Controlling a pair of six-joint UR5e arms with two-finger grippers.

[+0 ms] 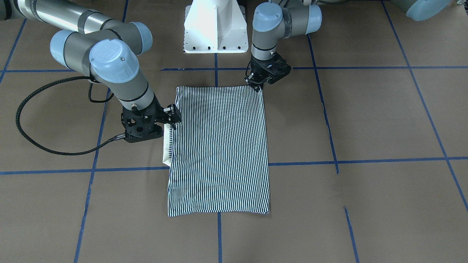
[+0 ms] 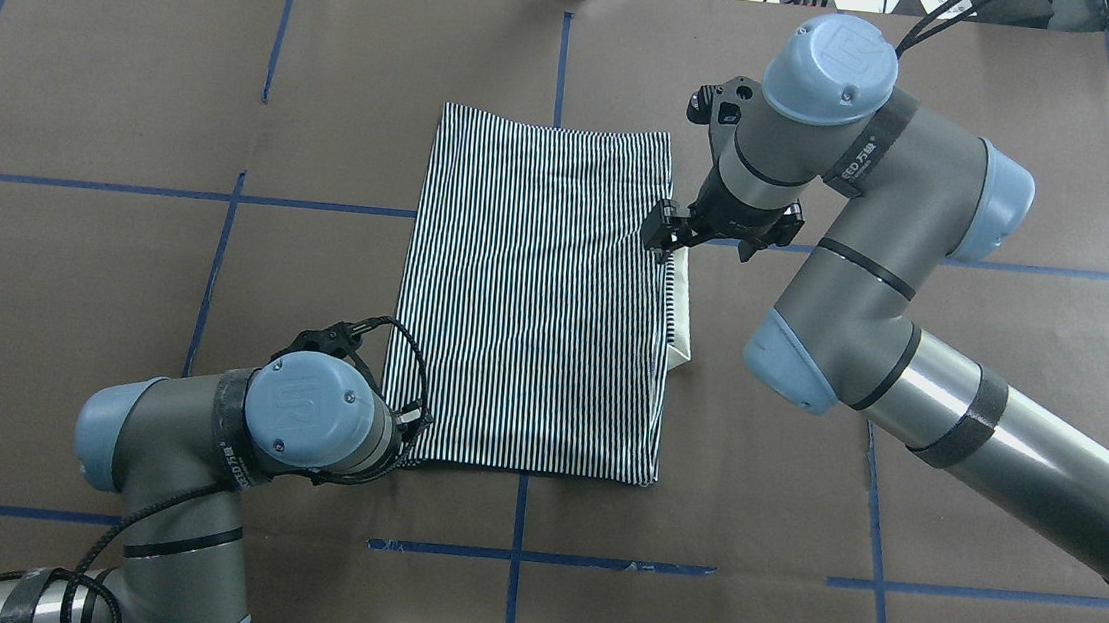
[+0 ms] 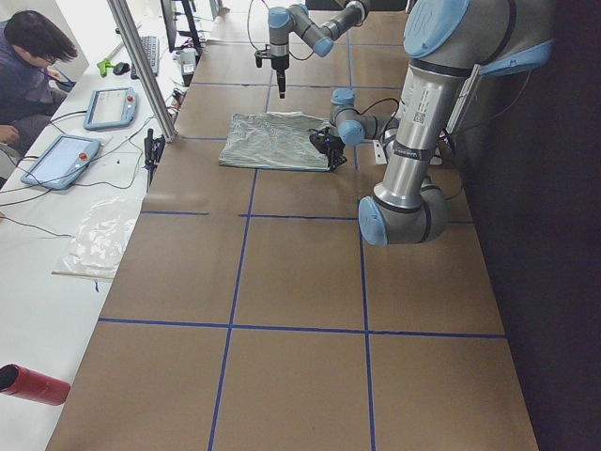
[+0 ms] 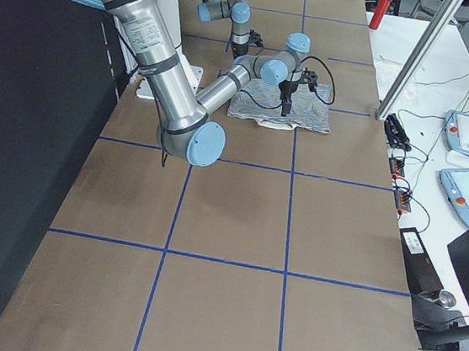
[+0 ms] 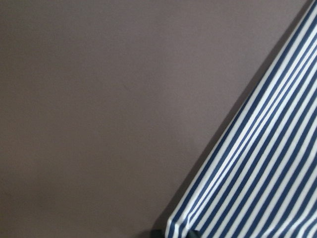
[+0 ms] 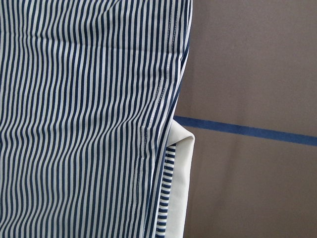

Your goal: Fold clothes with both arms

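**Shirt half-folded, both arms at or over its edges.** The striped polo shirt [image 2: 535, 300] lies flat mid-table [image 2: 67, 259], folded to a long rectangle. Its cream collar [image 2: 684, 303] pokes out from under the right edge.

The left gripper [image 1: 257, 84] sits at the shirt's near-left corner, the one closest to the white pedestal [image 1: 215, 29]. The right gripper [image 2: 663, 236] hovers above the right edge, just at the collar's far end.

Fingers: the left are closing, the right wide open. The left wrist cam shows only the corner w/ a dark sliver at the bottom of the frame. The right wrist cam shows cloth & collar but no fingertips. The outside views are too small to read the exact gap.

The step in hand is prob. taking hold for the next fold. To do it well:
- **Grip:** each pinch should bite through all plies at the edge, not just the top one. This matters esp. on the right, where the loose collar could get left behind.
- **Placement:** the right hold is still to come, at the other near corner; an uneven lift would twist the rectangle.
- **Lift:** best to lift low & together, w/ the cloth kept lightly taut between the arms.
- **Lay-down:** lay edge on edge, checking the stripes vs. the blue tape lines [image 2: 323, 206].
- **Release:** let go only once the cloth is flat.
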